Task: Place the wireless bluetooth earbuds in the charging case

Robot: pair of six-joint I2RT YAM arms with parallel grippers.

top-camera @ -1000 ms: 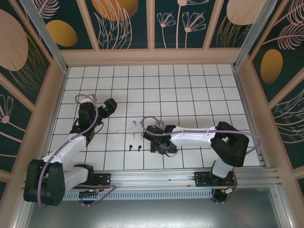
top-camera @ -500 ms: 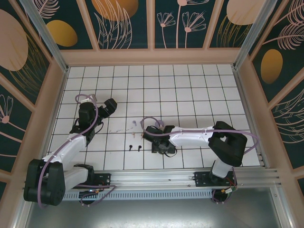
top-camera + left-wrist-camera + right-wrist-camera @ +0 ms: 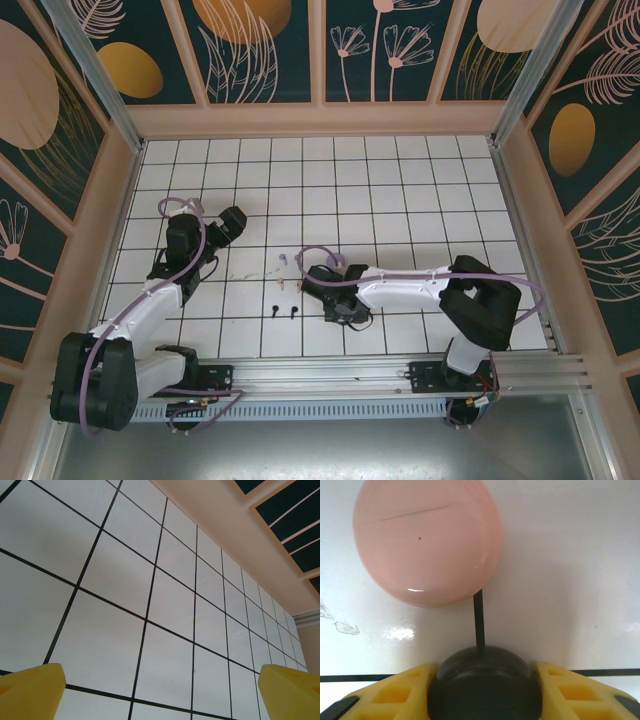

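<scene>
- Wireless bluetooth earbuds lie loose on the white tiled counter. In the top view they are tiny specks near the middle, between the two arms and just left of the right tool.
- Two black earbuds lie side by side nearest the arm bases, and a lilac earbud lies farther back. The other specks are too small to tell their colours.
- All of them rest on bare tile, apart from both tools.
- The right wrist view sits low and close to the counter and gives detail that the top view is too far off to give. There the right tool has its yellow fingers pressed against both sides of a round black case, gripping it.
- Just beyond the black case, a glossy round pink case rests on the counter. The two cases are apart, with a black tile line running between them.
- In the top view, the left tool is over the left part of the counter, well apart from the earbuds.
- The left wrist view adds that the left tool is spread wide. Its yellow fingertips sit in the lower corners with bare tiles between them.
</scene>
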